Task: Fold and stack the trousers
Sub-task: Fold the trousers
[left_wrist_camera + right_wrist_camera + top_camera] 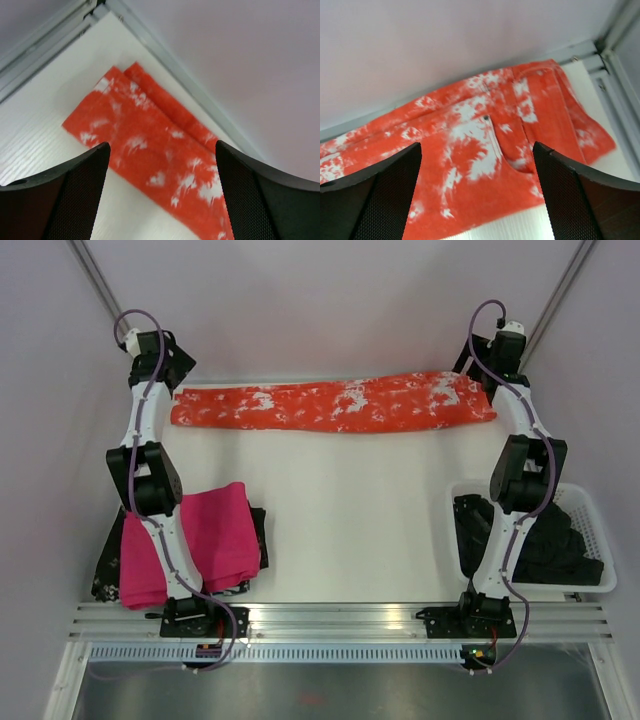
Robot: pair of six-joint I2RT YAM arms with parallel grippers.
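The table (pixel 350 520) was a white sheet, finely ribbed where the left wrist camera looked down on it, and it was closed in by pale lilac-white walls on the far side and at both flanks. Thin metal struts (pixel 95 275) ran up the two far corners, and a grey metal channel (pixel 165 55) followed the foot of the far wall. An aluminium rail (pixel 340 620) carrying both arm bases crossed the near edge. The trousers (pixel 330 405) lay flat in a long band across the far side of the table, close to the back wall, with one leg laid over the other. The leg ends were at the left and the waist, with its pocket seam and a small rivet, was at the right. The left gripper (pixel 161 147) hung above the leg ends with its fingers spread wide and nothing between them. The right gripper (pixel 476 145) hung likewise over the waist end, its fingers also spread apart and holding nothing. A folded magenta-pink cloth (pixel 215 530) sat at the near left on top of a dark garment (pixel 105 570) that lay on the table inside the left wall. At the near right stood a white slotted basket (pixel 590 510) holding dark clothes (pixel 560 550).
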